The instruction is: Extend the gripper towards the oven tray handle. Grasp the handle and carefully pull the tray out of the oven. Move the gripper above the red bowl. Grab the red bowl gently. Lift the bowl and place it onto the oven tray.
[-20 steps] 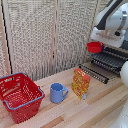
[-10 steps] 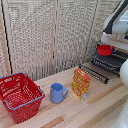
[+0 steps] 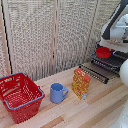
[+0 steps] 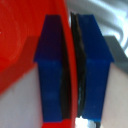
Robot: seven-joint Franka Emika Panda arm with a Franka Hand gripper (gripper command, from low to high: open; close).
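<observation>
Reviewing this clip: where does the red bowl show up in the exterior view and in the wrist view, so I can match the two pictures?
Exterior view: the red bowl sits at the exterior view's right, above the tray, under the arm.
Wrist view: the bowl's rim runs between the blue fingertips, filling the frame beside them.
Shared landmark: the gripper, clamped on that rim.

light: bright, even | shadows: soft | exterior: low-res, grainy | wrist: heavily blurred
</observation>
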